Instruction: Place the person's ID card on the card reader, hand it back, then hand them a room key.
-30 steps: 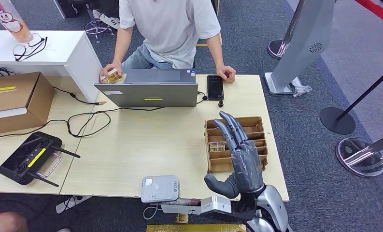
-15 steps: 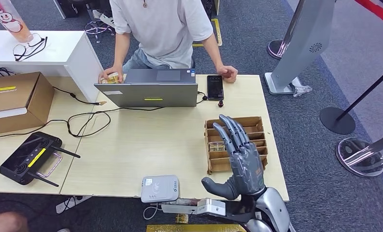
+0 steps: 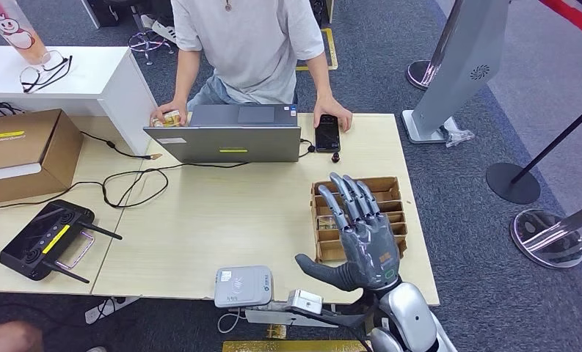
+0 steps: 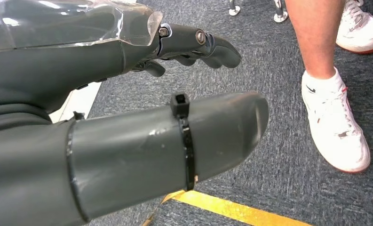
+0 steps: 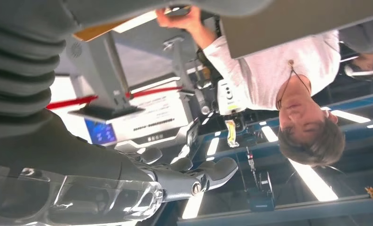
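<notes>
Desk (image 3: pixel 222 220): cardboard organizer (image 3: pixel 390 192) holds card (image 3: pixel 329 221).

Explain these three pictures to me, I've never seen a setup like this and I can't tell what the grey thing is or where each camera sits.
The grey thing is a humanoid robot's hand. The wide picture comes from a camera high on the robot, looking down at a wooden desk. Its right hand is raised, open and holding nothing, above a cardboard tray of slots. Near the desk's front edge sits a small grey card reader. Across the desk a person sits behind a laptop, one hand on a card, the other on a phone.

The other two pictures come from cameras on the robot's wrists, so they look turned. One shows the left hand, empty, above carpet; the other shows the right hand's fingers with the person upside down.
</notes>
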You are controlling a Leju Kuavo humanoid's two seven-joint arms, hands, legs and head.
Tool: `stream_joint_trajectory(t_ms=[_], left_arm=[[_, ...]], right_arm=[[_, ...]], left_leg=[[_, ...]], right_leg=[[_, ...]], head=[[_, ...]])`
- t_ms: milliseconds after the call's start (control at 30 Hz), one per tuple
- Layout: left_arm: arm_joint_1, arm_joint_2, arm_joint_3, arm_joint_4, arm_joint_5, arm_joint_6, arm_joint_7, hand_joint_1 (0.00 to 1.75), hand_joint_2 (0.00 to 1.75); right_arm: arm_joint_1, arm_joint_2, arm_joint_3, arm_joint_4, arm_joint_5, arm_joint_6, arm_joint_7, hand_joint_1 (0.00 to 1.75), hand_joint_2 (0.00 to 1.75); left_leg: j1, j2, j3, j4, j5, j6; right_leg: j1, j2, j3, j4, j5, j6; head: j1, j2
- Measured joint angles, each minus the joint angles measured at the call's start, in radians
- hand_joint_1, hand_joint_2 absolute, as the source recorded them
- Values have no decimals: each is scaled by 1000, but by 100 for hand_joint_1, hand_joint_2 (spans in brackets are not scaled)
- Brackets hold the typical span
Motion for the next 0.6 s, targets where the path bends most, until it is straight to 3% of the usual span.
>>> stream_joint_trajectory(t_ms=[100, 300, 600], left_arm=[[0, 0, 0, 0, 0, 0, 0, 0, 0], [1, 0, 0, 0, -1, 2, 3, 0, 0], [1, -1, 0, 0, -1, 1, -10, 0, 0]], right_arm=[[0, 0, -1, 3, 21, 0, 10, 0, 175], [26, -10, -51, 30, 188, 28, 95, 0, 175], [109, -55, -106, 14, 209, 62, 122, 0, 175]], left_leg=[[0, 0, 0, 0, 0, 0], [0, 0, 0, 0, 0, 0], [0, 0, 0, 0, -1, 1]], right_leg=[[0, 0, 0, 0, 0, 0], [0, 0, 0, 0, 0, 0], [0, 0, 0, 0, 0, 0]], head=[[0, 0], [0, 0], [0, 0]])
